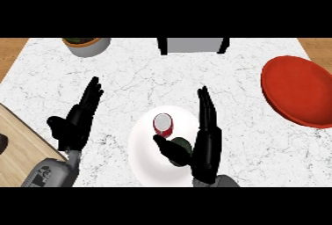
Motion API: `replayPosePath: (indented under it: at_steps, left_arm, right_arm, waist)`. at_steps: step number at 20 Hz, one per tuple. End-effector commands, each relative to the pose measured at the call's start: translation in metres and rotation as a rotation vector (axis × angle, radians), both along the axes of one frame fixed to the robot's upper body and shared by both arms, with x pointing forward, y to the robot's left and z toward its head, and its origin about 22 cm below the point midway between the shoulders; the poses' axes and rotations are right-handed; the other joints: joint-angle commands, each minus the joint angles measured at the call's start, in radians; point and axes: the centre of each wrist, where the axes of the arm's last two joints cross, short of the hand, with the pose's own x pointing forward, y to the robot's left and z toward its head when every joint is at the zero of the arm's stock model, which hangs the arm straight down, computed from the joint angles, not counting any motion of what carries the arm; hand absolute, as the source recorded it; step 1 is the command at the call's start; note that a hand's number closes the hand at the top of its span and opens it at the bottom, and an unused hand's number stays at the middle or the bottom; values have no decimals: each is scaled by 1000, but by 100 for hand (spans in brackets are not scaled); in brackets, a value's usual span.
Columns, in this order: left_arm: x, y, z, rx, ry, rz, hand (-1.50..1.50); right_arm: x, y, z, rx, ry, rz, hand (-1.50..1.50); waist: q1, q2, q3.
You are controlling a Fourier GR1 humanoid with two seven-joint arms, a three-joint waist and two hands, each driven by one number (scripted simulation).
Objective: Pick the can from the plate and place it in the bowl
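Note:
A red can with a light top stands on the white plate near the counter's front middle. My right hand hovers over the plate just right of the can, fingers straight and pointing away, thumb reaching under the can toward a dark green object on the plate. The hand is open and holds nothing. A large red bowl sits at the right edge of the counter. My left hand rests open at the left, fingers up, well away from the plate.
A grey pot with a plant stands at the back left. A grey box with dark legs sits at the back middle. A wooden board lies at the lower left on the marble counter.

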Motion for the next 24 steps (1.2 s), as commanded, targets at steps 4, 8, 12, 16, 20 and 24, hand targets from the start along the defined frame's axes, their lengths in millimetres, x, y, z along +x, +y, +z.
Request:
replayPosePath:
  at_steps: [4, 8, 12, 16, 20, 24]
  left_arm:
    - [-14, 7, -3, -6, -3, -22, 0]
    - [-4, -14, -3, -12, -9, -23, 0]
    - [1, -6, -2, -18, -18, -27, 0]
    - [5, -9, 6, -5, -15, -47, 0]
    - [10, -3, 7, -7, -4, -26, 0]
    - [11, -19, 1, -4, -10, -36, 0]
  right_arm:
    - [1, 10, 43, -20, 268, -77, -150]
    - [2, 20, 52, -71, 449, -82, -150]
    - [2, 33, 75, -83, 532, -72, -150]
    - [-2, 43, 59, -85, 571, -71, -150]
    - [-15, 33, 58, -77, 551, -25, -150]
    - [-9, 31, 44, -4, 505, -20, -150]
  waist:
    - [31, -1, 1]
    - [31, 9, 4]
    - [38, 11, 4]
    - [41, 12, 5]
    - [29, 12, 5]
    - [31, 14, 5]
